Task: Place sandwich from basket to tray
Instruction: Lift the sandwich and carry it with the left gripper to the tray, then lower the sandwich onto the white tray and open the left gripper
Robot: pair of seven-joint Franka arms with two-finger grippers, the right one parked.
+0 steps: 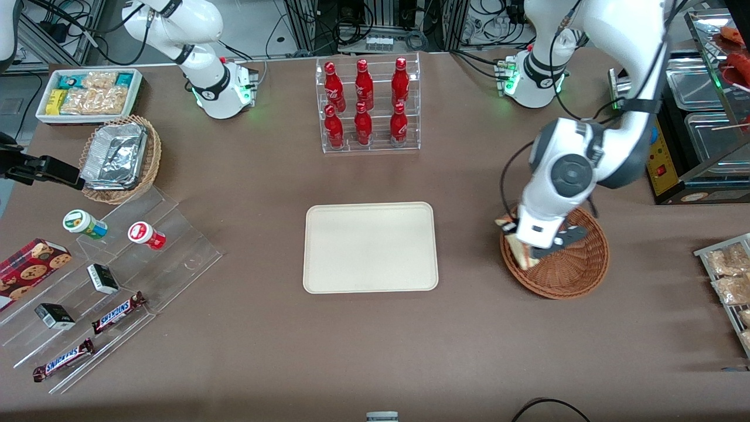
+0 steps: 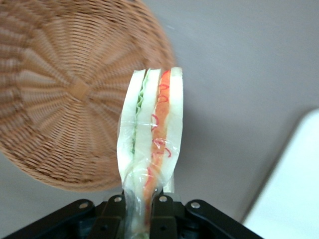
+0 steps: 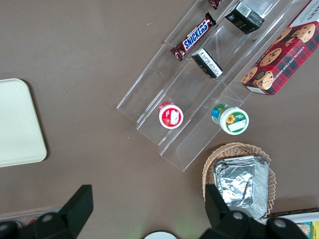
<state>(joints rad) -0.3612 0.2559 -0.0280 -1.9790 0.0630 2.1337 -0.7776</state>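
pincer [image 2: 138, 209] clamped on sandwich [image 2: 152, 134] | lifted above basket [image 1: 571, 269] rim | tray [image 1: 370, 247] sideways from pincer, toward parked arm

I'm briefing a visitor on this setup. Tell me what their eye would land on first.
The gripper above the reddish-brown basket, pinching a wrapped sandwich at the basket's rim nearest the tray. Then the cream tray at mid-table, nearer the front camera than the clear rack of red bottles.
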